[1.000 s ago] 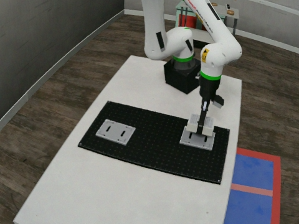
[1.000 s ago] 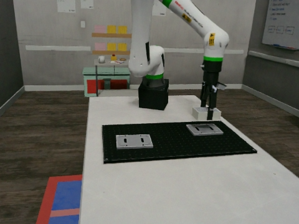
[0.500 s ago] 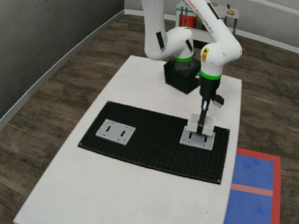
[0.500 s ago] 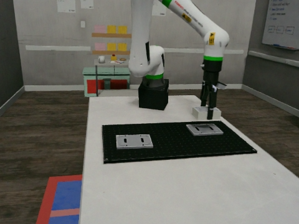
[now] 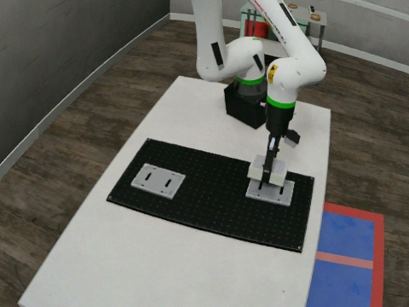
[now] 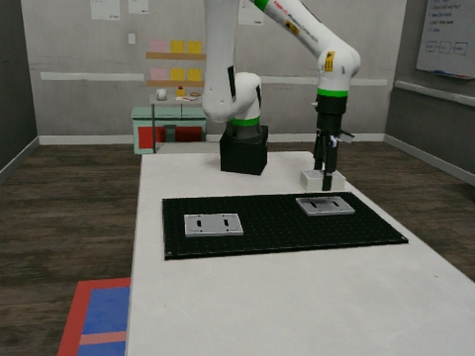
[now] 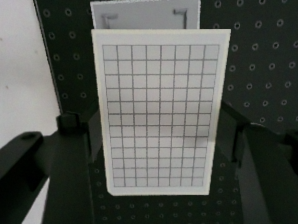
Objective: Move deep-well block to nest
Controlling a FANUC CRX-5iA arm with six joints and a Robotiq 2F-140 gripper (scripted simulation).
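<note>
The white 96-well deep-well block (image 5: 279,170) (image 6: 311,179) (image 7: 160,100) is held a little above the plate nest N1 (image 5: 274,195) (image 6: 324,206), a grey plate at the right of the black board; its far edge shows in the wrist view (image 7: 145,15). My gripper (image 5: 268,172) (image 6: 327,182) (image 7: 156,107) points straight down and is shut on the block's long sides. In the wrist view the block's cut-off corner is at the lower left. The plate nest N2 (image 5: 158,180) (image 6: 213,224) lies empty at the left of the board.
Both nests sit on a black perforated board (image 5: 213,205) (image 6: 277,232) on the white table (image 5: 170,264). The arm's black pedestal (image 5: 244,107) (image 6: 243,155) stands at the table's far end. A red and blue floor mat (image 5: 349,256) lies beside the table.
</note>
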